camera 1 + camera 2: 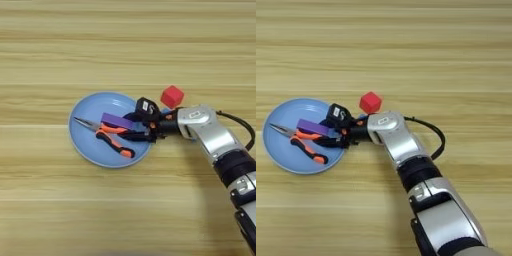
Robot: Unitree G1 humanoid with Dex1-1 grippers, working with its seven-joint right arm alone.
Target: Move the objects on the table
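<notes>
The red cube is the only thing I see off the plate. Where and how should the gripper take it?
Probably from above, fingers across two opposite flat sides of the red cube. It sits on the table just off the plate rim, with the gripper close on its near side, so a side approach looks cramped.

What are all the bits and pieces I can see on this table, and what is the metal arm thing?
Round light-blue plate: one, light blue, left of middle on the table.
Orange-and-black-handled needle-nose pliers: one pair, lying on the plate, tips pointing left.
Flat purple block: one, purple, on the plate, lying over the pliers.
Small red cube: one, red, on the table just off the plate's right rim.
Light wood-grain table: one, pale and tan stripes, fills the view.
Silver forearm: one, silver, comes in from the lower right.
Two-fingered black gripper: one, black, over the plate's right side beside the purple block.
</notes>
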